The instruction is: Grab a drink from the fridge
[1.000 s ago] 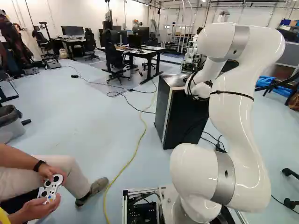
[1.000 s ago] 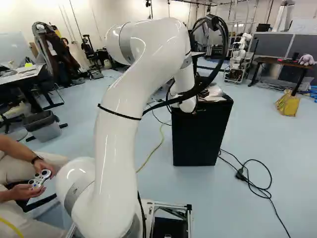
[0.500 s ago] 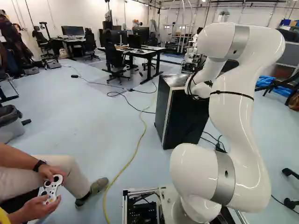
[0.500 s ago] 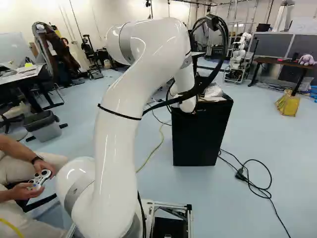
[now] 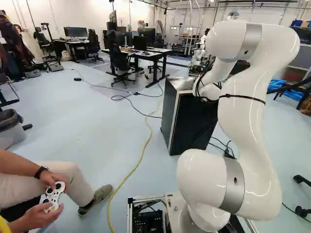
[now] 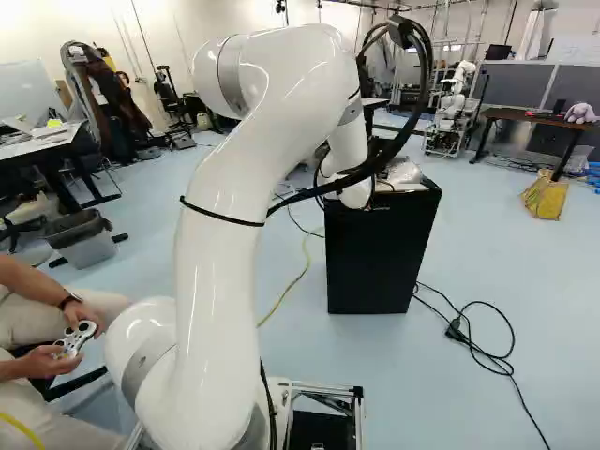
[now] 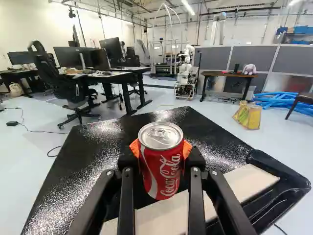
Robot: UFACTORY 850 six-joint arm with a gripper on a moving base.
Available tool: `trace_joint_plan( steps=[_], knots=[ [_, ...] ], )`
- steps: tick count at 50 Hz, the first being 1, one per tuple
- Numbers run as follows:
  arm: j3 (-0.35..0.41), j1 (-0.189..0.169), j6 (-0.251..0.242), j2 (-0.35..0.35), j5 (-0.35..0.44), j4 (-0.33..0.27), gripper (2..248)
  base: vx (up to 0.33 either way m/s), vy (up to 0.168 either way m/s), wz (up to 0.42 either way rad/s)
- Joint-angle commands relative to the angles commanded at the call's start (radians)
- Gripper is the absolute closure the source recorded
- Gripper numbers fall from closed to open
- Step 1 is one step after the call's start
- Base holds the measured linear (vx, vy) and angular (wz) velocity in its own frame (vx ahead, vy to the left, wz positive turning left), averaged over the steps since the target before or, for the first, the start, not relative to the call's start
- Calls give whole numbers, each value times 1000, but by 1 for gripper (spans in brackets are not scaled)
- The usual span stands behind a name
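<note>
The black fridge [image 5: 192, 124] stands ahead of the base, with my arm's wrist over its top; the gripper is hidden behind the wrist in both base views. In the wrist view my gripper [image 7: 161, 151] is shut on a red drink can [image 7: 164, 171], an orange pad pressing it from each side. The can is upright with its silver lid showing. Behind and around it lies the fridge's glossy black top [image 7: 102, 152]; whether the can's base touches anything is hidden.
Bright reflections lie on the fridge top. Black cables [image 6: 487, 352] run over the floor right of the fridge. A seated person's hands hold a controller [image 5: 52, 196] at the left. Another robot [image 7: 186, 73] stands far ahead.
My arm's upper part has risen slightly and drawn back a little in the last half second. The base and the fridge have stayed where they were.
</note>
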Motion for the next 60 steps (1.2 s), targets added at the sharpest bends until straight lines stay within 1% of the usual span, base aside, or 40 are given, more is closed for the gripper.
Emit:
trace_joint_plan(
  steps=[26,40,60],
  knots=[
    [-1,0,0,45,0,0,151,0,0,0],
    [1,1,0,51,0,0,151,0,0,0],
    [36,17,-5,80,-3,8,151,0,0,0]
  ],
)
